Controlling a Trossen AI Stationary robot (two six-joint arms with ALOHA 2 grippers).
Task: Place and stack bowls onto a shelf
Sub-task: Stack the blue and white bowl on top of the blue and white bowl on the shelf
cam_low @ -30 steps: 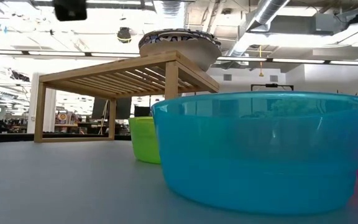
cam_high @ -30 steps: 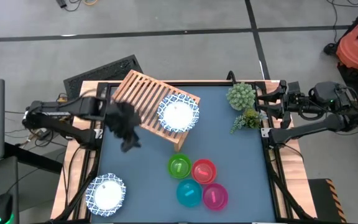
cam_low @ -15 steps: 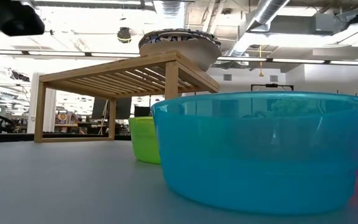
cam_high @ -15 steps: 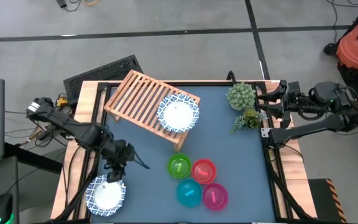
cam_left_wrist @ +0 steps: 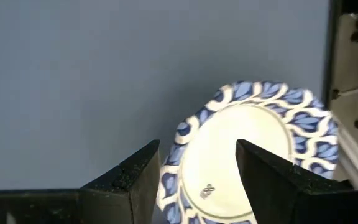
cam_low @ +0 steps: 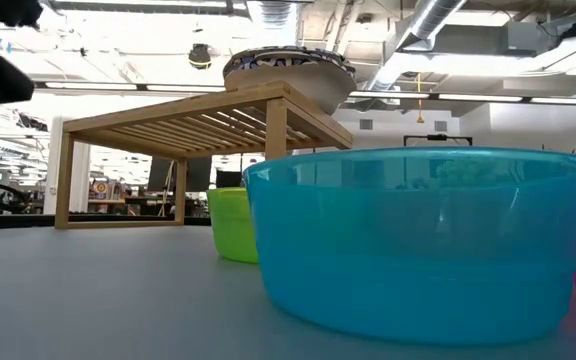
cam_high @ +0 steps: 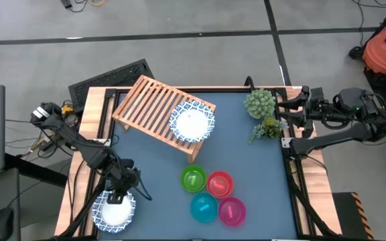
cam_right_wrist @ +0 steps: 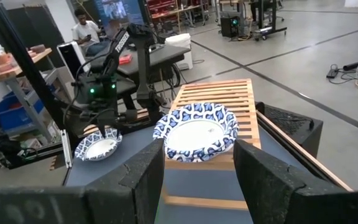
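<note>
A white bowl with a blue patterned rim (cam_high: 113, 208) (cam_left_wrist: 253, 152) sits on the table's near left corner. My left gripper (cam_high: 118, 192) (cam_left_wrist: 197, 163) hovers just above its far rim, open, fingers pointing down. Another blue-rimmed bowl (cam_high: 191, 122) (cam_right_wrist: 195, 130) (cam_low: 288, 68) rests on the slatted wooden shelf (cam_high: 154, 110) (cam_low: 193, 122), at its right end. The green (cam_high: 193, 179), red (cam_high: 220, 183), teal (cam_high: 204, 207) (cam_low: 418, 240) and magenta (cam_high: 231, 211) bowls stand together on the table's near middle. My right gripper (cam_right_wrist: 197, 163) waits open at the table's right edge.
A green bushy plant (cam_high: 260, 104) stands at the far right corner, beside the right arm (cam_high: 327, 114). The dark table frame (cam_left_wrist: 353, 93) runs close beside the near left bowl. Bare blue table lies between the shelf and the near left bowl.
My left gripper has swung from beside the shelf's left end toward the table's near left corner and come down over the blue-rimmed bowl there, its fingers now pointing down. The bowls and shelf have stayed put.
</note>
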